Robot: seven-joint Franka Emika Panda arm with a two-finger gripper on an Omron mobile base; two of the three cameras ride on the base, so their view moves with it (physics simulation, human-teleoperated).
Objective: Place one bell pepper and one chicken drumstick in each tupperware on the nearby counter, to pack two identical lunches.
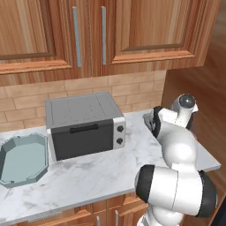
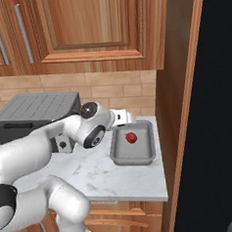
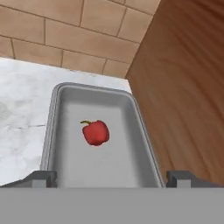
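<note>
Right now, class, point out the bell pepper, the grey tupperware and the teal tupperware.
bell pepper [image 3: 96, 133], hand view, middle of its body
grey tupperware [image 2: 143, 158], right base view, near rim
teal tupperware [image 1: 22, 161], left base view, bare floor

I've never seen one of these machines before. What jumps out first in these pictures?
A small red bell pepper lies alone in the grey tupperware at the counter's end, by a wooden wall. The big white arm's open claw hovers above it. Further along stand a silver-black toaster oven and an empty teal tupperware.
</note>
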